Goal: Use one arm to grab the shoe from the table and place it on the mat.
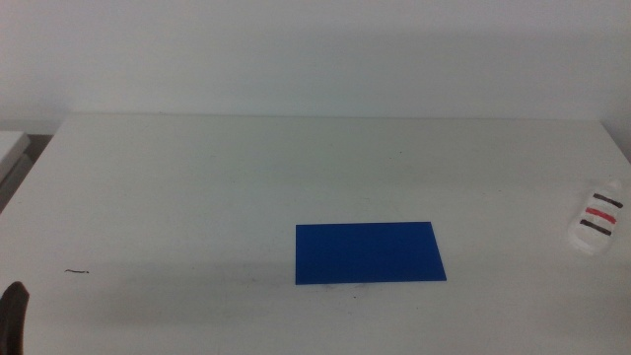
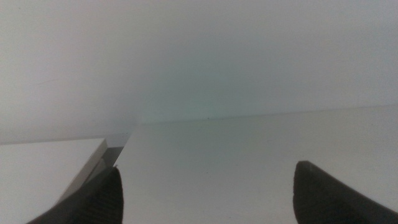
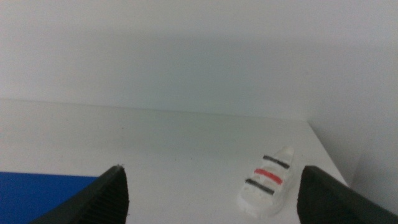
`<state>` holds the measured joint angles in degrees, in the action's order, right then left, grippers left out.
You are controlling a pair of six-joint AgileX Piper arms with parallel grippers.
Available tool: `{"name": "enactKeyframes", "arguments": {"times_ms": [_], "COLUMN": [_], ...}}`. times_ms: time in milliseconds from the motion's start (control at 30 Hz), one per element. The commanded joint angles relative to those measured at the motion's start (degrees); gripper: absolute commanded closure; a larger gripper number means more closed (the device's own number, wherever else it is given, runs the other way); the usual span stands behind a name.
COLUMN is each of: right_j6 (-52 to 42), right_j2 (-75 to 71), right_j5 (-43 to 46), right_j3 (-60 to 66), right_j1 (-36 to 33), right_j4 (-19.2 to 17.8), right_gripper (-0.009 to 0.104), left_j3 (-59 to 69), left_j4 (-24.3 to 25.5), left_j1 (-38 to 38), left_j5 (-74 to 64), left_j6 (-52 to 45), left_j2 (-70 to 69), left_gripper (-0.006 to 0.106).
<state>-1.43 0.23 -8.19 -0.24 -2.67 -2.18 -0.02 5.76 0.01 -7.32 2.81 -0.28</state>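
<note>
The shoe (image 1: pixel 598 221), a white sandal with two dark straps and a red one, lies near the right edge of the white table (image 1: pixel 296 168). The dark blue mat (image 1: pixel 370 252) lies flat at the table's middle front, well left of the shoe. In the right wrist view, my right gripper (image 3: pixel 212 168) is open and empty, above the table, with the shoe (image 3: pixel 267 183) ahead between its jaws and a corner of the mat (image 3: pixel 43 196) beside one jaw. My left gripper (image 2: pixel 208 168) is open and empty and waits at the bottom left corner of the middle view (image 1: pixel 12 316).
A small dark mark (image 1: pixel 77 270) lies on the table at the front left. A second white surface (image 1: pixel 15 143) stands beyond the table's left edge; it also shows in the left wrist view (image 2: pixel 50 162). A plain wall rises behind the table.
</note>
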Motion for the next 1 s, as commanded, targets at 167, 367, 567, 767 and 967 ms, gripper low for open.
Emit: {"name": "enactKeyframes", "arguments": {"times_ms": [167, 367, 567, 767, 967], "right_j6": [-0.1, -0.1, 2.9, 14.5, 31.4], "right_j2": [7.3, 29.4, 52.0, 69.4, 81.7], "right_j5": [-16.7, -31.1, -43.8, -47.7, -43.4], "right_j3": [-11.1, -30.7, -47.4, -55.9, -59.3], "right_j1": [0.4, 0.4, 0.4, 0.4, 3.5], "right_j4": [1.2, 3.1, 3.4, 3.9, -2.2], "right_gripper": [0.003, 0.003, 0.003, 0.003, 0.003], "left_j3": [0.0, 0.0, 0.0, 0.0, 0.0], "left_j4": [-0.2, -0.2, -0.2, -0.2, -0.2], "left_j1": [0.0, 0.0, 0.0, 0.0, 0.0], "left_j5": [0.7, 0.7, 0.7, 0.7, 0.7], "left_j6": [0.1, 0.1, 0.1, 0.1, 0.1], "left_j2": [0.3, 0.3, 0.3, 0.3, 0.3], "left_gripper": [0.007, 0.007, 0.007, 0.007, 0.007]}}
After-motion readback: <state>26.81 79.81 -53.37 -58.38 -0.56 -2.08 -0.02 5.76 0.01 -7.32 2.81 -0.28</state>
